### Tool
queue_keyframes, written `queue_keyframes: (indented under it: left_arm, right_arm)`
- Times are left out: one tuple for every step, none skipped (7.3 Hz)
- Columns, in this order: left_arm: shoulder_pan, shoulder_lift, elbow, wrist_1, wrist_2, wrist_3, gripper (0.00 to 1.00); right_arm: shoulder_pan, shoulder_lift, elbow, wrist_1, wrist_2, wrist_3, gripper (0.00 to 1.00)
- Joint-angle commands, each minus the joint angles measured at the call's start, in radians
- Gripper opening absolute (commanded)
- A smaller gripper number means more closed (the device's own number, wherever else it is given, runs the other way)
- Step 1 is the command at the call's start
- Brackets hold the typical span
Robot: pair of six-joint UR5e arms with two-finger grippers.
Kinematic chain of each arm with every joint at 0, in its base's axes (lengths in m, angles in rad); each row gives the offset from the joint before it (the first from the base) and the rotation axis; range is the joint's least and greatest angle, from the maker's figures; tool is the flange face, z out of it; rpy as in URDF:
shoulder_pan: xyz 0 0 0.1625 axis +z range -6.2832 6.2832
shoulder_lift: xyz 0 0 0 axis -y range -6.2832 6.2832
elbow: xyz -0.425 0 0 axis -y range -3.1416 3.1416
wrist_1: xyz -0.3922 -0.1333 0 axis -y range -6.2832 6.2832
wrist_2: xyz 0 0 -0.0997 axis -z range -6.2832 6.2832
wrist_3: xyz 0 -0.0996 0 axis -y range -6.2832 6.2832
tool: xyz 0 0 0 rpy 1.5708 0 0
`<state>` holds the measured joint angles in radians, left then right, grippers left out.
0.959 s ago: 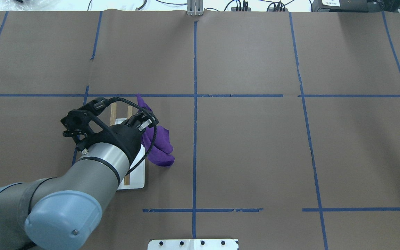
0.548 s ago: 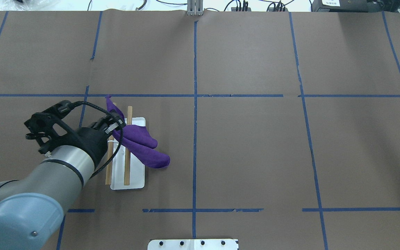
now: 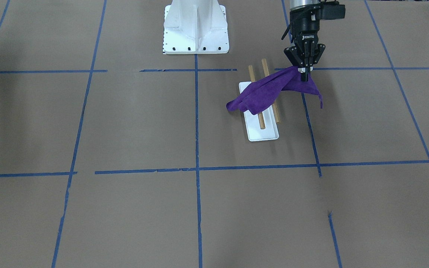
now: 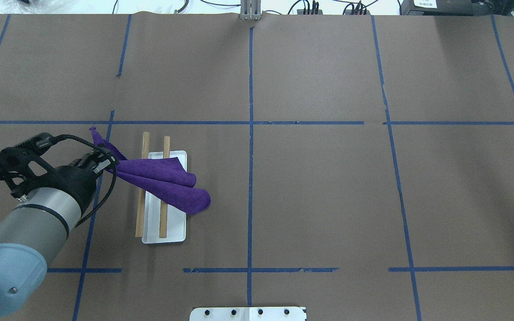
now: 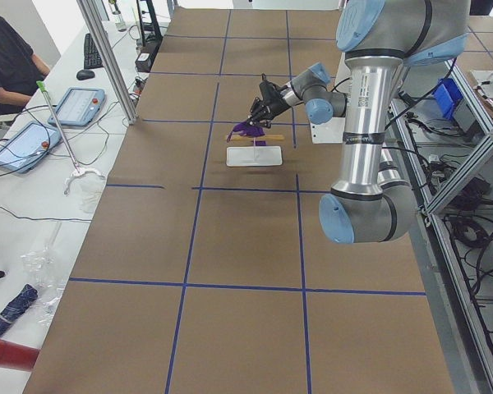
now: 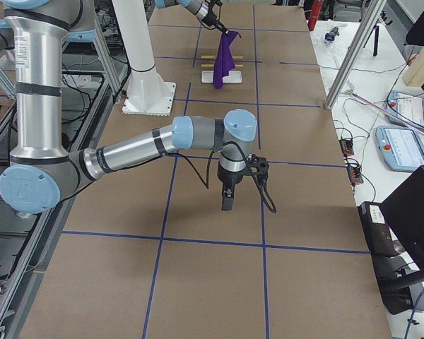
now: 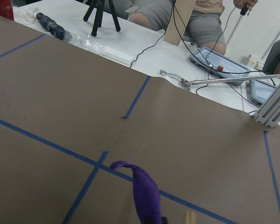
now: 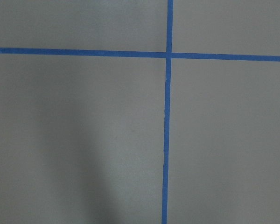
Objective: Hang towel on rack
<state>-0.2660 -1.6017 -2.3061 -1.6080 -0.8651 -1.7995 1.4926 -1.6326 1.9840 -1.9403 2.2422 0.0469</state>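
The purple towel [image 4: 167, 183] lies stretched across the rack's two wooden rods [image 4: 142, 147], which stand over a white base [image 4: 173, 227]. Its right end hangs past the base. My left gripper [image 4: 105, 163] is shut on the towel's left corner, to the left of the rack and above the table. The front view shows the same: the gripper [image 3: 304, 77] pinches the towel [image 3: 268, 93] beside the rack [image 3: 263, 132]. A towel tip [image 7: 144, 191] sticks up in the left wrist view. My right gripper [image 6: 227, 206] points down at bare table, far from the rack; I cannot tell whether it is open or shut.
Brown paper with blue tape lines [image 4: 250, 133] covers the table. The robot's white base plate [image 3: 196, 28] stands at the table's near edge. Operators, tablets and cables [image 5: 70, 107] lie beyond the far edge.
My left gripper has moved left across the rack with the towel in it. The towel, bunched to the right of the rack before, now lies spread over both rods.
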Motion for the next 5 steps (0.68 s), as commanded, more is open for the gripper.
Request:
queue_keyframes:
  left_arm:
    - [-0.002, 0.008, 0.059, -0.006, 0.000, 0.000, 0.00]
    - [-0.002, 0.011, 0.095, -0.006, 0.001, 0.003, 0.00]
    - [-0.002, 0.011, 0.108, -0.007, 0.000, 0.008, 0.00]
    - [-0.002, 0.014, 0.109, -0.007, 0.000, 0.011, 0.23]
    - [-0.002, 0.025, 0.109, -0.009, -0.002, 0.011, 0.32]
  right_arm:
    - [0.000, 0.000, 0.001, 0.001, 0.001, -0.001, 1.00]
    - [0.000, 0.000, 0.001, 0.001, 0.001, -0.002, 1.00]
    - [0.000, 0.000, 0.002, 0.001, 0.004, -0.001, 1.00]
    - [0.001, 0.000, 0.002, 0.001, 0.020, -0.001, 1.00]
    - [0.000, 0.000, 0.002, 0.001, 0.027, 0.001, 1.00]
